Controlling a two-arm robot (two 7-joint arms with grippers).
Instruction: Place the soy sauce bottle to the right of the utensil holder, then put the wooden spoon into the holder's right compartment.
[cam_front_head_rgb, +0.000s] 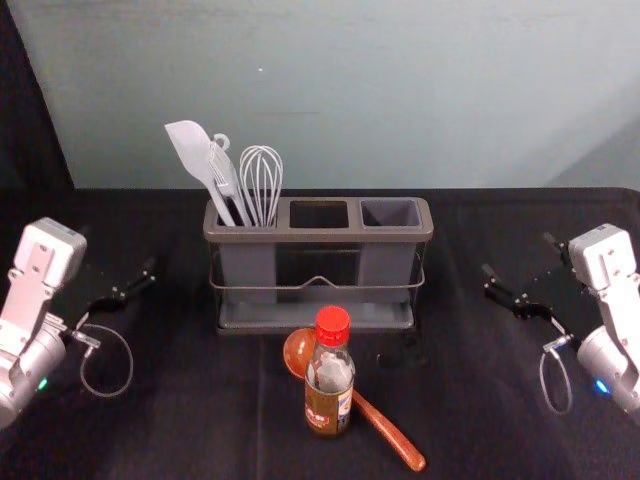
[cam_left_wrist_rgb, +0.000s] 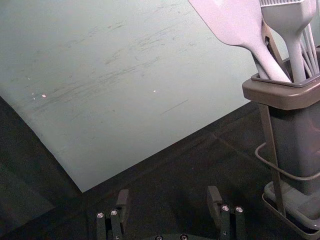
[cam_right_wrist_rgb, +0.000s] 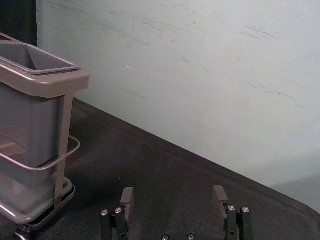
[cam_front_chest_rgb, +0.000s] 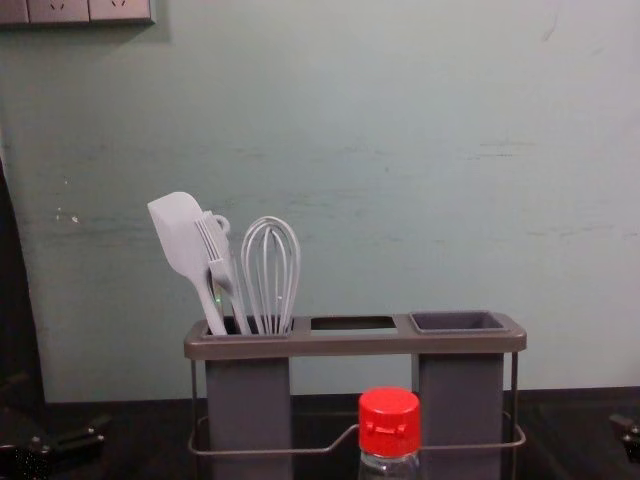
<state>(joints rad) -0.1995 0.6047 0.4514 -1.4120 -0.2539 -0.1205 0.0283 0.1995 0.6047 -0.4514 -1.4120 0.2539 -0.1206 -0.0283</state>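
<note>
Standing upright, the bottle (cam_front_head_rgb: 329, 390) partly hides the spoon (cam_front_head_rgb: 390, 434).

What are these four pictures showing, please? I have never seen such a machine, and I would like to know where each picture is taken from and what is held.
It is a robot with two arms, each ending in a pincer. The head picture looks down from above; the chest picture looks forward from lower. The other two come from cameras on the wrists.

On the black surface stands a grey-brown rack-like utensil holder. Its left compartment holds a pale flat spatula, a pale brush and a wire whisk. In front, a clear glass bottle with a red cap stands upright, partly hiding a reddish-brown wooden spoon lying behind it.

The left pincer and right pincer are open at either side of the holder. Nothing is held.
</note>
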